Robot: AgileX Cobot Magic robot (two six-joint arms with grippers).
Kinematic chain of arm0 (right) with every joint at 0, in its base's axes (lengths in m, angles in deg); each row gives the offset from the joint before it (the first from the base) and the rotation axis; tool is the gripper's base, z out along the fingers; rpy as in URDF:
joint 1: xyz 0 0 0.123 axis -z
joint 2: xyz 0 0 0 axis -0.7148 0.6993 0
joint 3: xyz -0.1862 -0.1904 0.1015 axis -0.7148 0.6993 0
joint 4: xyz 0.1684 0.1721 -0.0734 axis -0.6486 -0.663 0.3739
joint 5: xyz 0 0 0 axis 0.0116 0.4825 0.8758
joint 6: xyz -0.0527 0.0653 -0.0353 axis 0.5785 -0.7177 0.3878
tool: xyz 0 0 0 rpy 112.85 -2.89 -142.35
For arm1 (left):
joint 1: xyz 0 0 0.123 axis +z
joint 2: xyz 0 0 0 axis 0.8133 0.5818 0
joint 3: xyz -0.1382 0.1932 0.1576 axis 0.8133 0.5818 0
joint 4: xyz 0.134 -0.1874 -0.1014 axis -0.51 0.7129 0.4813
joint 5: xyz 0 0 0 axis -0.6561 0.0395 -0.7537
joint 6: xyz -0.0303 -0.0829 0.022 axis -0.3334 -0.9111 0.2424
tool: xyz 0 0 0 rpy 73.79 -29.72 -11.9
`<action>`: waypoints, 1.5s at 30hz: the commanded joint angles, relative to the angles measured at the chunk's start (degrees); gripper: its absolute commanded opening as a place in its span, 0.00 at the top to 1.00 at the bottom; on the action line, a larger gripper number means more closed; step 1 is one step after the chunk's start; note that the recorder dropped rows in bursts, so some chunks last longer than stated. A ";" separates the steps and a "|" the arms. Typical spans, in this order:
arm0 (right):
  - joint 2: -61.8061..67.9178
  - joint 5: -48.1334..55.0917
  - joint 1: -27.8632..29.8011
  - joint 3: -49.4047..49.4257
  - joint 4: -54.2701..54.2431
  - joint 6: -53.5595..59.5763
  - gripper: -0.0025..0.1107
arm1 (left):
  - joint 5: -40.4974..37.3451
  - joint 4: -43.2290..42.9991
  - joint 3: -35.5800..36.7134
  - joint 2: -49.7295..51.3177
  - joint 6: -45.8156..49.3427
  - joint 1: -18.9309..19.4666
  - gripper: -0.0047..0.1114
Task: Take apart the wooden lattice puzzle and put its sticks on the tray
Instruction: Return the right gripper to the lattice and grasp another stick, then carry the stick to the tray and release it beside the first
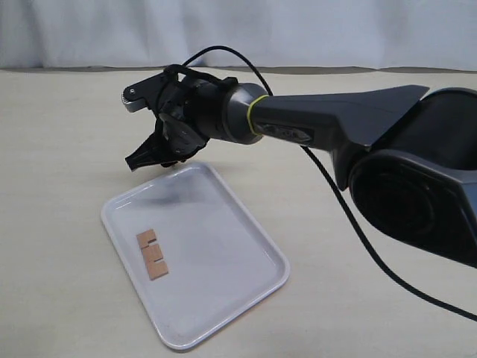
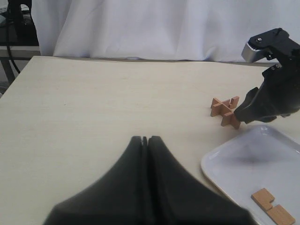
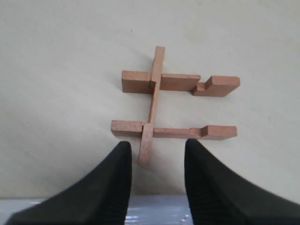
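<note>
Ribbed black right tool (image 3: pixel 154 157) gapes beside notched wooden puzzle (image 3: pixel 171 132).

Right arm (image 1: pixel 335 119): matte dark grey shell, smooth and angular, widening into a bulky rounded black joint housing (image 1: pixel 406 201). Thin yellow-green ring (image 1: pixel 253 115) around the round wrist. Faint pale lettering on the forearm, too small to read. Loose black cable (image 1: pixel 358 230), looped over the wrist and trailing down past the arm. Silver-grey bracket (image 1: pixel 134 95) with one small screw, above the right tool (image 1: pixel 138 159). Black fingers (image 3: pixel 206 187), blunt at the tips and finely ribbed on the inner faces. Left tool (image 2: pixel 145 140): same matte black, blurred.
</note>
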 commanded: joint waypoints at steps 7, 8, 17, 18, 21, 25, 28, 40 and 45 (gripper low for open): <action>1.48 -2.85 0.09 -0.31 0.77 -1.33 0.66 | 0.70 -0.06 0.20 -0.07 -0.24 -0.44 0.96; 1.60 -3.21 0.09 -0.31 0.77 -1.51 0.66 | 0.70 -0.06 0.20 -0.07 -0.24 -0.44 0.96; 3.17 -4.17 0.09 -0.31 0.77 -2.42 0.82 | 0.70 -0.06 0.20 -0.07 -0.24 -0.44 0.96; 3.17 -4.17 0.09 -0.31 0.77 -2.42 0.89 | 0.70 -0.06 0.20 -0.07 -0.24 -0.44 0.96; 2.85 -4.17 0.09 -0.31 0.77 -2.42 0.94 | 0.70 -0.06 0.20 -0.07 -0.24 -0.44 0.96; 2.03 -3.19 0.09 -0.31 0.77 -2.42 0.94 | 0.70 -0.06 0.20 -0.07 -0.24 -0.44 0.96; 0.67 -1.67 0.09 -0.31 0.77 -2.42 0.94 | 0.70 -0.06 0.20 -0.07 -0.24 -0.44 0.96; -6.81 5.97 0.00 -0.31 -4.05 3.17 0.94 | 0.87 0.05 0.20 -0.07 -0.24 -0.44 0.96; -10.32 7.51 0.00 2.54 -11.23 9.24 0.94 | 0.87 0.05 0.20 -0.07 -0.24 -0.44 0.96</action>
